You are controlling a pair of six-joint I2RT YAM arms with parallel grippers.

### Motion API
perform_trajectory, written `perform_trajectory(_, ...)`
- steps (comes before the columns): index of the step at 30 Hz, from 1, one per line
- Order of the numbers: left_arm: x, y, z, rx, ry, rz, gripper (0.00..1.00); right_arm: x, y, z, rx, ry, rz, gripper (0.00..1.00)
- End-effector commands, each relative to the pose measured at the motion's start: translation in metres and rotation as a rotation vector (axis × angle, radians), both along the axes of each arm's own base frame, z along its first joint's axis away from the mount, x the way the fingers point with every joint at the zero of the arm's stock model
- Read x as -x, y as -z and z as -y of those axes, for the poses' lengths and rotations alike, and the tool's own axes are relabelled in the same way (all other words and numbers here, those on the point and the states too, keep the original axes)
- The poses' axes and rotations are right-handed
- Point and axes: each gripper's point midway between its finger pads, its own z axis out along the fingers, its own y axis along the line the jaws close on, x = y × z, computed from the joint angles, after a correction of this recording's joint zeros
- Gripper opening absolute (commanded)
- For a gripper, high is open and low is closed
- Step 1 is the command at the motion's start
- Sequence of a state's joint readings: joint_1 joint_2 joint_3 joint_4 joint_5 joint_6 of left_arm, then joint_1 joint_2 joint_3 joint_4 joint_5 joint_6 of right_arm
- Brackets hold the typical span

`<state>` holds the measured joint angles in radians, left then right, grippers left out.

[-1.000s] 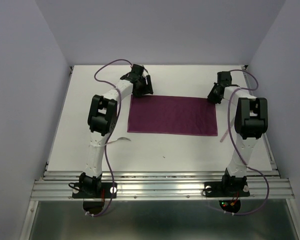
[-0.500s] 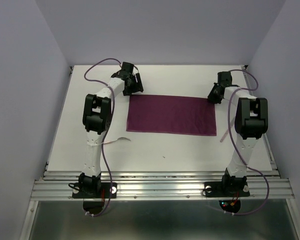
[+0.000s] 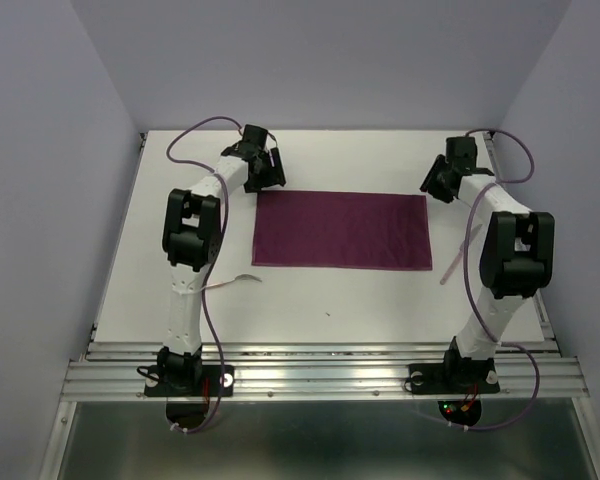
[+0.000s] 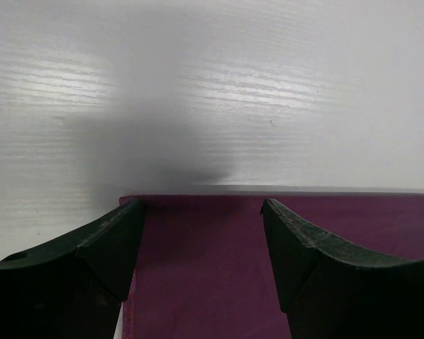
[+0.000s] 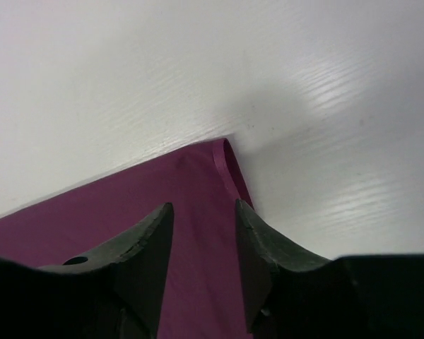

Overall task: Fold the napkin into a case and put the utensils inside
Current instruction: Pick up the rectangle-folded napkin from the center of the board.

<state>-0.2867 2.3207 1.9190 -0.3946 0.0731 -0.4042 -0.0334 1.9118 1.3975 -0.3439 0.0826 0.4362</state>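
Note:
The burgundy napkin (image 3: 340,230) lies flat on the white table (image 3: 380,300) as a wide rectangle. My left gripper (image 3: 265,170) hovers open over its far left corner, and the left wrist view shows cloth (image 4: 205,268) between the spread gripper (image 4: 201,205) with nothing pinched. My right gripper (image 3: 440,182) is at the far right corner. In its wrist view the gripper (image 5: 203,205) stands open above the napkin (image 5: 198,176), whose corner hem curls up slightly. One pinkish utensil (image 3: 458,258) lies right of the napkin. Another utensil (image 3: 242,277) lies by the left arm.
Pale walls close in the table on the left, right and back. A metal rail (image 3: 320,375) carrying both arm bases runs along the near edge. Purple cables loop off both wrists.
The right gripper has opened and let go of the napkin's far right corner, rising. The left gripper shifted left off the cloth's corner earlier and is still moving.

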Motion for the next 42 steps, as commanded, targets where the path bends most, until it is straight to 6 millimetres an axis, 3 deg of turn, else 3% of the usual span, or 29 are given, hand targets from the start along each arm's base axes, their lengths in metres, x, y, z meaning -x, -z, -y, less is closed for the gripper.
perform_trajectory(1,-0.002,-0.076,-0.004,0.011,-0.007,0.136,0.78,0.009,-0.047,0.027,0.090,0.066,0.101,0.48)
perform_trajectory(5,0.005,-0.101,-0.007,0.026,-0.015,0.178,0.79,0.044,-0.009,0.017,0.036,0.061,-0.006,0.48)
perform_trajectory(7,0.014,-0.103,-0.010,0.028,-0.019,0.177,0.79,0.052,0.006,0.009,-0.001,0.042,-0.044,0.48)
perform_trajectory(11,0.029,-0.102,-0.018,0.020,-0.043,0.165,0.79,0.067,0.025,0.006,-0.001,0.009,-0.101,0.55)
perform_trajectory(12,0.036,-0.093,-0.023,0.013,-0.061,0.142,0.79,0.072,0.031,0.005,-0.001,0.000,-0.125,0.55)
perform_trajectory(13,0.035,-0.098,-0.024,0.021,-0.066,0.154,0.79,0.075,0.034,0.005,0.001,-0.004,-0.139,0.56)
perform_trajectory(16,0.045,-0.090,-0.032,0.032,-0.079,0.134,0.79,0.085,0.047,0.001,-0.009,-0.036,-0.178,0.56)
perform_trajectory(26,0.072,-0.047,-0.048,-0.005,-0.119,0.035,0.79,0.093,0.065,-0.008,-0.007,-0.108,-0.237,0.49)
perform_trajectory(34,0.080,-0.030,-0.056,-0.034,-0.147,0.011,0.79,0.096,0.079,-0.022,0.015,-0.154,-0.286,0.40)
perform_trajectory(42,0.088,-0.016,-0.058,-0.029,-0.152,-0.023,0.79,0.101,0.079,-0.022,0.083,-0.160,-0.300,0.39)
